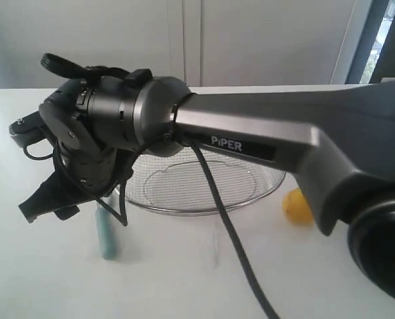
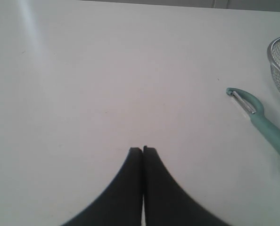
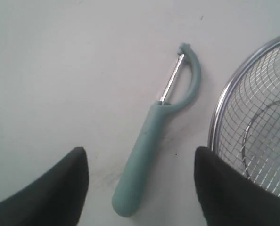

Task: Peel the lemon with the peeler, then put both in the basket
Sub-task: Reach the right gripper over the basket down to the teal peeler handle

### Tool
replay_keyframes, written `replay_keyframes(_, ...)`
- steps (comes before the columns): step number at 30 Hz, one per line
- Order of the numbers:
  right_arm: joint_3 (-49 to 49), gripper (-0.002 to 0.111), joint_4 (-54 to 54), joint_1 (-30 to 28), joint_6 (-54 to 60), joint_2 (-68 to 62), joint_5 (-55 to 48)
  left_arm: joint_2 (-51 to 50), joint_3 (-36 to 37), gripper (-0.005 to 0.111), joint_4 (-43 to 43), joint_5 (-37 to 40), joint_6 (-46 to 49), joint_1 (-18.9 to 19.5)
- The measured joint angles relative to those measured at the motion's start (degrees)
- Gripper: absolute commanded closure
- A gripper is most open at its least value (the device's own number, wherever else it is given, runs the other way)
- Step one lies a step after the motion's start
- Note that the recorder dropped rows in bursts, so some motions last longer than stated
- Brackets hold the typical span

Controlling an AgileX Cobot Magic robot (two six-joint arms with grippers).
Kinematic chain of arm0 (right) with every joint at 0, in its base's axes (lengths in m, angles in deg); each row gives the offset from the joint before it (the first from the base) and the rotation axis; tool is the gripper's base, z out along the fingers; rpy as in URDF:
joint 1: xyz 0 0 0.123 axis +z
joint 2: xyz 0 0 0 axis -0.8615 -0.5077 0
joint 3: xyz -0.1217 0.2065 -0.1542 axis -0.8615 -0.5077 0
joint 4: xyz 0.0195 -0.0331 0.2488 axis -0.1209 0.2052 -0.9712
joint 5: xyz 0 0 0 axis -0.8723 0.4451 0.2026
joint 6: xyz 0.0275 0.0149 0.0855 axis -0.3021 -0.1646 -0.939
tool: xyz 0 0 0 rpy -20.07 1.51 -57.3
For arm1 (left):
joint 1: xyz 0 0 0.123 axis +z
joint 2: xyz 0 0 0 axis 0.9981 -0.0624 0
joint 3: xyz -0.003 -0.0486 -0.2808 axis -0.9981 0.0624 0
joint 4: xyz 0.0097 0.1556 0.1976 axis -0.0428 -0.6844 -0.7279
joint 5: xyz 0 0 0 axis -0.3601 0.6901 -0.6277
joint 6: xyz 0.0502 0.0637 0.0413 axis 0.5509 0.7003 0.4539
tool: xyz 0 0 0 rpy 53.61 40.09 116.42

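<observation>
**Student:** Evidently the right gripper [image 3: 140,154] was placed over the peeler [image 3: 154,134]. Why there?

**Tutor:** Its jaws stood wide apart, one on each side of the teal handle, and held nothing. That stance suited closing across the handle, which was probably the first step. The peeler lay loose on the table [image 1: 184,286], so peeling had apparently not begun.

**Student:** And the left gripper [image 2: 143,150]?

**Tutor:** Its fingertips were pressed together with nothing between them. It hung over bare table, well apart from the peeler, perhaps parked there to leave the right arm room.

**Student:** Where were the other things?

**Tutor:** The peeler lay flat just beside the rim of the basket [image 1: 204,211], with its blade end pointing away from the right gripper. The lemon [image 1: 297,205] sat on the table on the opposite side of the basket, partly hidden by the right arm. Nothing showed inside the mesh.

**Student:** Which side was tight?

**Tutor:** The basket side, where one jaw hung close to the metal rim. Open table lay beyond the other jaw. The right arm also reached across above the basket.
</observation>
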Motion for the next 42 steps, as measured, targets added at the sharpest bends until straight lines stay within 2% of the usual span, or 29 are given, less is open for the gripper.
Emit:
replay_keyframes(9,0.00,0.046,-0.11,0.00,-4.97,-3.12,0.49,0.00,0.00,0.107,0.00,0.00,0.00,0.00)
replay_keyframes(42,0.00,0.046,0.21,0.00,-9.58,-8.81,2.22,0.00,0.00,0.107,0.00,0.00,0.00,0.00)
